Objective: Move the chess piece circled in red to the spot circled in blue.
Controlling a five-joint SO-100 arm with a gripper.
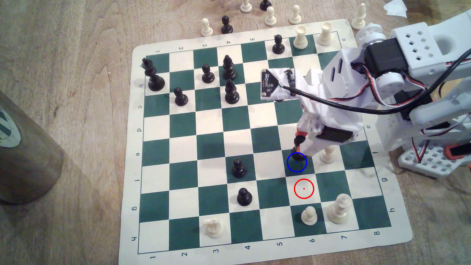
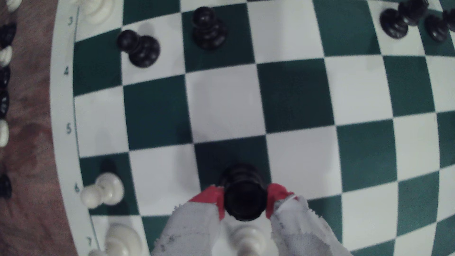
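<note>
where file 6 meets rank f, the tool [image 2: 245,200] clamps the chess piece [image 2: 243,194] on the spot [image 1: 290,169]

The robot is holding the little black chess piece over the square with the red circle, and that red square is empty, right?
Not quite. The tool holds the black chess piece at the dark green square with the blue circle, not the red one, as the exterior view shows. The rest is right: the cream square with the red circle is empty.

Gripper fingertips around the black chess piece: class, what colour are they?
Red, clearest in the wrist view: fingertips flank the chess piece.
</note>
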